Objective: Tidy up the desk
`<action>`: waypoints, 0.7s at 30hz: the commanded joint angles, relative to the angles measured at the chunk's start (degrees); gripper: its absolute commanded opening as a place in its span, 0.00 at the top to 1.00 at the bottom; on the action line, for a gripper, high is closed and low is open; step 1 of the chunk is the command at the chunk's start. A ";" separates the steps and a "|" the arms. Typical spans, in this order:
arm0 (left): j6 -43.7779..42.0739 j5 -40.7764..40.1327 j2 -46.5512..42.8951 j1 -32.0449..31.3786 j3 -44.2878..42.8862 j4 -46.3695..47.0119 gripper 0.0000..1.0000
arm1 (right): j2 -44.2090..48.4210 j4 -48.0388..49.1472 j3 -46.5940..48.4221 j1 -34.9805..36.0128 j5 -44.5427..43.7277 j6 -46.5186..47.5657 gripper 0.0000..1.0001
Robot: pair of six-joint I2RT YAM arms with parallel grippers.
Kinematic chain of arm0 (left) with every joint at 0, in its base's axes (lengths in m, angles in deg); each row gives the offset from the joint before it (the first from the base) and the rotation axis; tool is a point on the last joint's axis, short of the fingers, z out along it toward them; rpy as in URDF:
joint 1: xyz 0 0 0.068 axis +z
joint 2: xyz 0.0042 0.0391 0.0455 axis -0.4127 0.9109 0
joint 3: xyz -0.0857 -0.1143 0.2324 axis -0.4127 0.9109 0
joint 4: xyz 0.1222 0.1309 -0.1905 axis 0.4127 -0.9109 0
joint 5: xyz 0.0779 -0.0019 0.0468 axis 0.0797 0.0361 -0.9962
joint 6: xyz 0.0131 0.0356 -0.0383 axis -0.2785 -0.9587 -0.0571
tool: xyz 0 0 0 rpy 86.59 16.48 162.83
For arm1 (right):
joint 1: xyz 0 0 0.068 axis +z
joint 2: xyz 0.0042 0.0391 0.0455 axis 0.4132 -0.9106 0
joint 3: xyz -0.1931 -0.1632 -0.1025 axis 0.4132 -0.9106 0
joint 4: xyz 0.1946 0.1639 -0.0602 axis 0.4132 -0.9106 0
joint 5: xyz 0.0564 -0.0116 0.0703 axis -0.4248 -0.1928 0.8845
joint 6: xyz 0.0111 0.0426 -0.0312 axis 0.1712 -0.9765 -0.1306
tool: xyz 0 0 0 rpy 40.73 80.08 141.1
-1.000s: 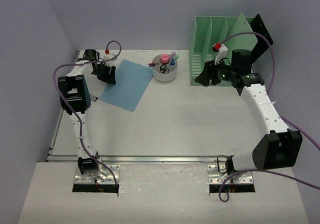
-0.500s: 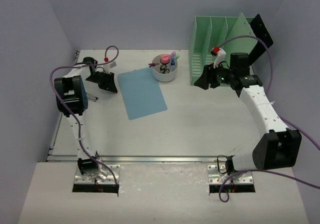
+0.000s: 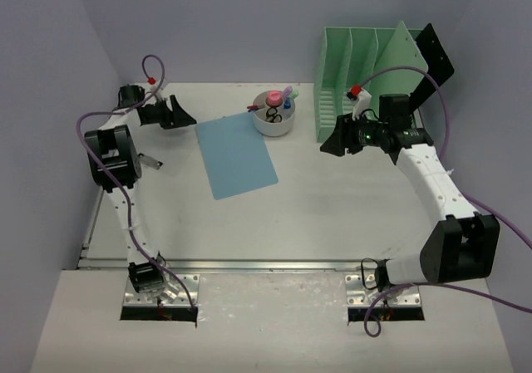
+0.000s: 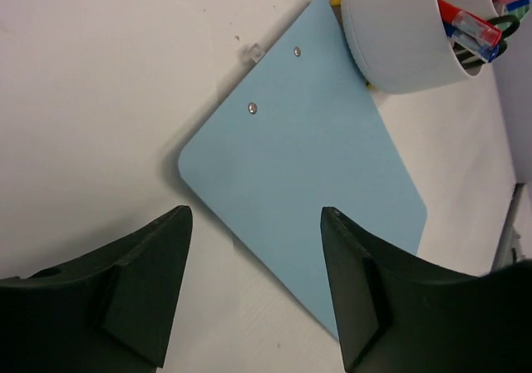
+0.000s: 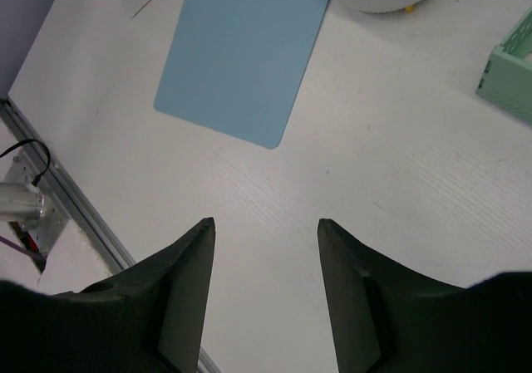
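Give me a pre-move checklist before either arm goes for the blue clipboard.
1. Left gripper open, empty: ok.
2. Right gripper open, empty: ok.
3. Blue clipboard flat on the desk, held by neither gripper: ok.
4. Clipboard corner clear of the white bowl: cannot tell.
5. Green file rack upright: ok.

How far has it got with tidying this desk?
Done: pens and scissors sit in the white cup. In hand: nothing, left gripper and right gripper are open, empty. Left: the blue clipboard lies loose on the desk, outside the green rack.
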 commanded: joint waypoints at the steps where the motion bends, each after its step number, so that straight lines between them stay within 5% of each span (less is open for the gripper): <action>1: 13.38 4.04 2.21 -0.12 2.51 12.96 0.40 | 0.93 -0.25 0.05 0.56 1.73 -0.92 0.47; 21: 20.43 3.33 9.86 -1.70 1.02 15.60 0.50 | -1.44 -1.75 3.92 0.65 1.29 -1.54 0.47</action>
